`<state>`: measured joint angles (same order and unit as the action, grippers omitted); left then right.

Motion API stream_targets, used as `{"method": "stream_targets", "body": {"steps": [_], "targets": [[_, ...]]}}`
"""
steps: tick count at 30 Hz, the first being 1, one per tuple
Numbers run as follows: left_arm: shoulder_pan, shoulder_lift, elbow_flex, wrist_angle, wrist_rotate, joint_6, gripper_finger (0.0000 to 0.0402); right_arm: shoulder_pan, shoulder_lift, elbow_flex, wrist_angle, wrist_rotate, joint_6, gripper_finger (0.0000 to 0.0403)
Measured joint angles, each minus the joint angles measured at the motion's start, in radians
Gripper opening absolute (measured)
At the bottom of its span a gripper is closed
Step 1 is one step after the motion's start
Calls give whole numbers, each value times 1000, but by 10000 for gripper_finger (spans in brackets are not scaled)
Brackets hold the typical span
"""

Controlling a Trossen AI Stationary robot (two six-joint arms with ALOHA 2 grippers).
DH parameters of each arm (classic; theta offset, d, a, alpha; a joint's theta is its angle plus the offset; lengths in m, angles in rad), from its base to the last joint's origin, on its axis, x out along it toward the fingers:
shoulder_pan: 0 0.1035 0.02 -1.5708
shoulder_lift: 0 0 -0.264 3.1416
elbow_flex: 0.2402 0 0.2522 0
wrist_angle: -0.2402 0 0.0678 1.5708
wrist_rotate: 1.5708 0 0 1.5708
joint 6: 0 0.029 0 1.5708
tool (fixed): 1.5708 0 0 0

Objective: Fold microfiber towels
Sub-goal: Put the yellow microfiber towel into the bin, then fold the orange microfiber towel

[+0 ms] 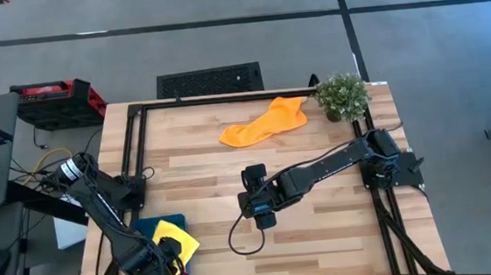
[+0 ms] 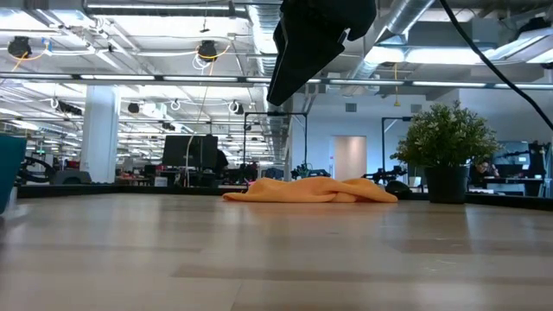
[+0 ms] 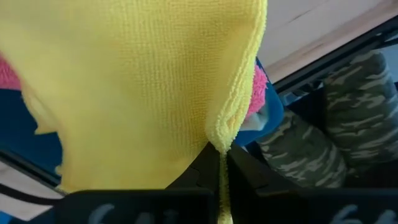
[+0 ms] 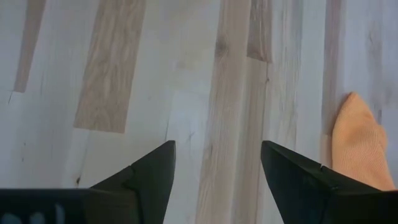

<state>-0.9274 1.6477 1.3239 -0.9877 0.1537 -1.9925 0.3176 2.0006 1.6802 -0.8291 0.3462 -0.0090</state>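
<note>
Our left gripper pinches a thin fold of the yellow towel over the bin; it could slip. Our right gripper hovers, jaws spread.

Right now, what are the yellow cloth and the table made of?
The yellow towel looks like soft microfiber: its fuzzy looped weave shows where the left gripper pinches it. The table looks like pale wood planks with a smooth matte finish, with grain streaks visible.
</note>
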Motion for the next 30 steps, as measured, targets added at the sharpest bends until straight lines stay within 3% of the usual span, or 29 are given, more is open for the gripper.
{"method": "stream_targets", "body": {"steps": [7,16,22,25,30], "targets": [[17,43,0,6,33,78,34,0,0,0,0,0,-24,260],[53,56,0,8,74,160,111,0,0,0,-2,0,-39,260],[71,55,63,-10,69,228,134,0,-49,2,-19,64,-45,260],[75,54,120,-95,12,286,135,0,-101,2,-55,105,-38,260],[121,53,188,-283,-175,471,135,-12,-204,2,-142,126,-14,260]]}}
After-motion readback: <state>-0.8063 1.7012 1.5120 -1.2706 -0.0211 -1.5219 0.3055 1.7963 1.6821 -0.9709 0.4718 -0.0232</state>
